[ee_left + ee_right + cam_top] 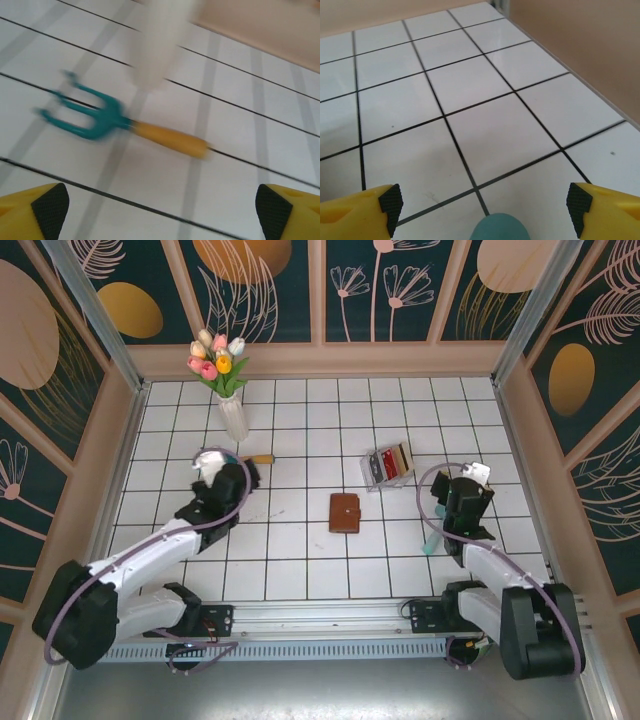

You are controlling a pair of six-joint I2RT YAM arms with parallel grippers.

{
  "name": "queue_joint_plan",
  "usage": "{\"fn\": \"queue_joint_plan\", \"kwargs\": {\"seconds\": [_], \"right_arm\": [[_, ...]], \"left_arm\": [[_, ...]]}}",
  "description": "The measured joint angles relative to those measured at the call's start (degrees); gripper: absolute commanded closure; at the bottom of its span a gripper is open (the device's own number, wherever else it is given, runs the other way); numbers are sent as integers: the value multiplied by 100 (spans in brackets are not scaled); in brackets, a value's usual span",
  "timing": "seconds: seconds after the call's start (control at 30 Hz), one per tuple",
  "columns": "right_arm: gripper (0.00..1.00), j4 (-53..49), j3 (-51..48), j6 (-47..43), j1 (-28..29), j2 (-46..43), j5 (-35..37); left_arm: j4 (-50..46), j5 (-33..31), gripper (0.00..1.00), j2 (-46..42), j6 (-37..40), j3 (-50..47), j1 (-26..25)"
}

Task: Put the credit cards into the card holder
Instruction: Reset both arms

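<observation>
Pinching the credit cards [392,460] looks the riskiest step ahead: they stand packed on edge in a clear rack [368,478] just behind the card holder [344,512] and to its right, so a grasp may take several at once or drag the light rack along. The card holder lies shut; I judge it must be opened and steadied, or it may slide. Left hand [160,220], spread wide and empty, hovers well left of the card holder over a teal garden fork [95,117]; a careless sweep could knock that, or tip the vase of tulips [232,415] back-left of the card holder. Right hand [485,206], likewise wide and empty, is well right of the card holder, near a teal object [500,229]. The counter [300,420] is glossy white tile with dark grout, walled by tan ledges [320,360] and dark floral panels [380,290].
</observation>
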Motion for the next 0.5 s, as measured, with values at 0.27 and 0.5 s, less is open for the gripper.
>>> {"fn": "queue_joint_plan", "kwargs": {"seconds": [0.27,0.5], "right_arm": [[12,2267,-118,-623,-83,1453,-824],[12,3768,-133,-815,-192,2420,-1121]], "left_arm": [[1403,-588,1,-317,1467,-929,1108],[3812,-20,2,463,2761,-1471,1788]]}}
